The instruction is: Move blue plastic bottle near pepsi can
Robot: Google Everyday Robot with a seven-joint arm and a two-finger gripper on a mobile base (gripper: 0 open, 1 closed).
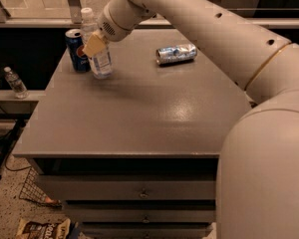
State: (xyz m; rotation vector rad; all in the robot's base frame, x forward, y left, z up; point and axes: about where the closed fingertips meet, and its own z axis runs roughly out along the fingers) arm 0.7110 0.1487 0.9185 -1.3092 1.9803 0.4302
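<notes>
The blue plastic bottle (98, 54), tall and clear with a white cap and pale label, stands upright on the grey table (139, 108) at its far left. The pepsi can (76, 50), dark blue with a silver top, stands just left of it, almost touching. My gripper (94, 43) is at the bottle's upper body, its tan finger (93, 44) lying across the front of the bottle. The white arm reaches in from the right.
A crushed silver-blue can (176, 54) lies on its side at the table's far middle. A small clear bottle (15, 82) stands on a low ledge left of the table. Drawers sit under the tabletop. A wire basket (32, 190) and a snack bag (42, 229) are on the floor.
</notes>
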